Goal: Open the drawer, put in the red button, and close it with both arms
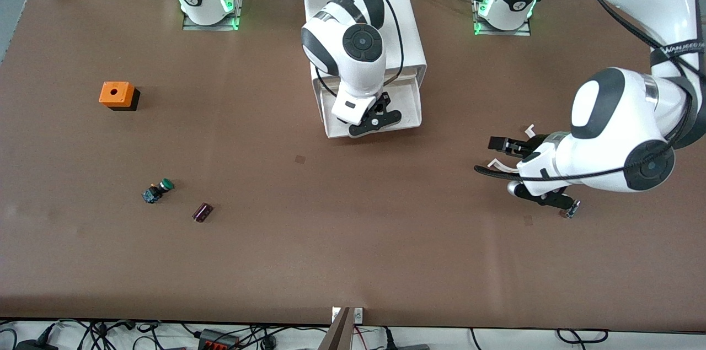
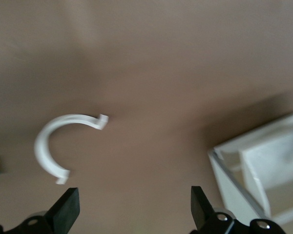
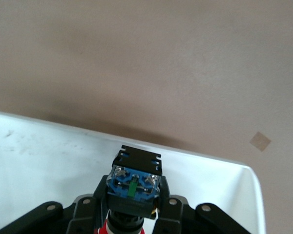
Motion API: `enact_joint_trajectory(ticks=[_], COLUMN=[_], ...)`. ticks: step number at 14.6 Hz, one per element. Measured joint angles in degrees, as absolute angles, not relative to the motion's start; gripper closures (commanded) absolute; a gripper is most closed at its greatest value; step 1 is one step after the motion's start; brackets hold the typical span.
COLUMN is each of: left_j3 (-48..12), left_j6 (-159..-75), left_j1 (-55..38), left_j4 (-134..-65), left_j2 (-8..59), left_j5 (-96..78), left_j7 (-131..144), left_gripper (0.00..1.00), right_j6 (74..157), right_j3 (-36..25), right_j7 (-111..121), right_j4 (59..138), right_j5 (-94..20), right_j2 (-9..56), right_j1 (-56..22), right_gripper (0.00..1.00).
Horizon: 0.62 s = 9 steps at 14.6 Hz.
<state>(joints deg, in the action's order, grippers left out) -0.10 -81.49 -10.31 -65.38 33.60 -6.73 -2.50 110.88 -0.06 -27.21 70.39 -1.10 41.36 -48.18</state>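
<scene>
Nearest the front camera, toward the right arm's end of the brown table point(image 1: 353, 251), lie two small parts: a dark maroon cylinder point(image 1: 202, 212) and, beside it, a green-capped switch point(image 1: 157, 190). Toward the left arm's end, a small dark part point(image 1: 571, 210) rests just below the left arm's wrist.

A little farther from the camera, the left gripper point(image 1: 499, 156) hangs high over bare table, its fingers point(image 2: 66, 210) spread wide and holding nothing. In the left wrist view a white C-shaped clip point(image 2: 58, 144) lies on the table ahead of those fingers; its two ends show by the gripper in the front view.

An orange cube point(image 1: 116, 94) with a hole in its top sits alone on a black base, well apart from the other parts.

At mid-table the white cabinet point(image 1: 364, 14) stands with its drawer point(image 1: 411, 110) pulled open toward the camera. The right gripper point(image 1: 380, 118) is over the drawer, its fingers closed on the red button point(image 3: 133, 184), blue base facing out and a sliver of red cap showing between the jaws. The right arm's wrist hides much of the drawer's inside from the front.

Farthest off, the two arm bases glow green.
</scene>
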Motion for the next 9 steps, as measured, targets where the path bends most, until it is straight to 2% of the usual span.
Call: enact_joint_trajectory(ticks=[3, 4, 5, 6, 9], left_j3=[-0.1, 0.0, 0.0, 0.0, 0.0], left_j6=[-83.5, -83.7, -83.8, -83.8, -84.0], left_j1=[-11.0, -11.0, -10.9, -10.9, -10.9], left_j4=[-62.1, -62.0, -62.0, -62.0, -62.0], left_j2=[33.6, 33.6, 33.6, 33.7, 33.9], left_j5=[-3.2, -3.1, -3.1, -3.1, -3.1], left_j7=[-0.9, 0.2, 1.4, 2.2, 3.1], left_gripper=[0.00, 0.00, 0.00, 0.00, 0.00], right_j6=[110.9, 110.9, 110.8, 110.7, 110.6], right_j3=[-0.1, -0.1, -0.1, -0.1, -0.1], right_j7=[-27.4, -27.4, -27.4, -27.4, -29.2], right_j4=[70.4, 70.4, 70.4, 70.4, 70.2], right_j5=[-1.1, -1.1, -1.1, -1.1, -1.9], right_j2=[41.9, 42.0, 42.0, 42.0, 42.0], right_j1=[-48.7, -48.7, -48.7, -48.7, -48.8], right_gripper=[0.99, 0.79, 0.07, 0.00, 0.00])
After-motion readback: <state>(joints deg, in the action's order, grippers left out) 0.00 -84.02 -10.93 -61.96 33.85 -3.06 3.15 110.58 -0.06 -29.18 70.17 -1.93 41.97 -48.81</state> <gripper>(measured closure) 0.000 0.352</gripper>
